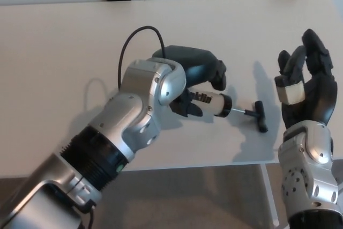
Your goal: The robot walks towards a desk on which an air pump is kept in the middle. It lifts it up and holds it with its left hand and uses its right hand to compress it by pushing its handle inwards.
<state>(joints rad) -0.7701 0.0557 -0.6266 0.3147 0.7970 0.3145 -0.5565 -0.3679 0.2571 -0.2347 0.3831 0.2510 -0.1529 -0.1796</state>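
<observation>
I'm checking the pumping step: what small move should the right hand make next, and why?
Probably bring the right hand leftward onto the T-handle. The left hand grips the air pump above the desk with its rod partly out, while the right hand is open and apart from the handle, so it cannot push yet.

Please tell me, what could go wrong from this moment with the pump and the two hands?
1. The right hand is open and apart from the T-handle, so a push may miss or glance off it.
2. The left hand holds the air pump only by its barrel; a sideways push could twist it or bend the thin rod.
3. The black hose loops over the wrist and may snag.
</observation>
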